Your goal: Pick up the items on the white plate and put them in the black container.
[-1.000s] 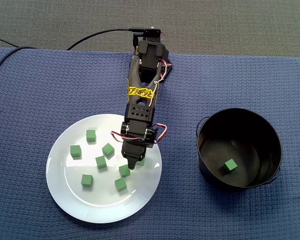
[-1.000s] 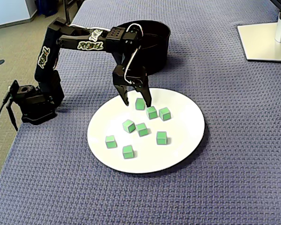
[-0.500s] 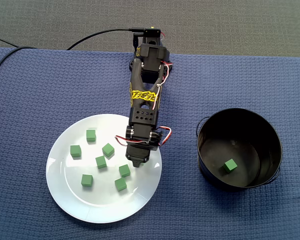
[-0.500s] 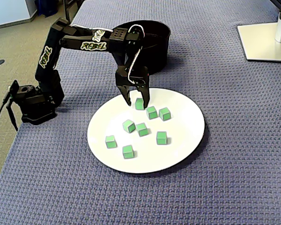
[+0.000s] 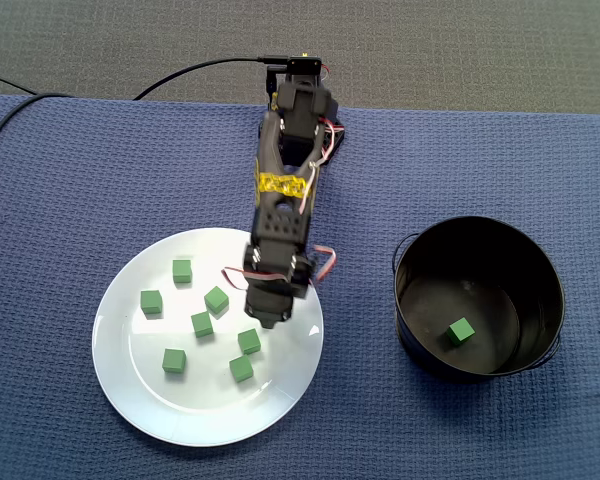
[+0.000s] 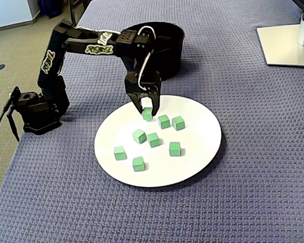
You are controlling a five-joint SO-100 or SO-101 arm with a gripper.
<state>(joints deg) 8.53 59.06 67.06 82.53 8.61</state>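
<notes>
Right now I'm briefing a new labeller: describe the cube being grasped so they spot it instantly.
Find the white plate on the blue cloth. Near its edge toward the black container, one green cube sits between the fingers of the gripper. The other seven cubes lie free, untouched.

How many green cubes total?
9 green cubes: eight on the white plate, one of these between the fingers; one in the black container. The arm hides that one in a fixed view.

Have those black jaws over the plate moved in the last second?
Yes. They closed inward around the green cube by the white plate's rim nearest the black container.
</notes>
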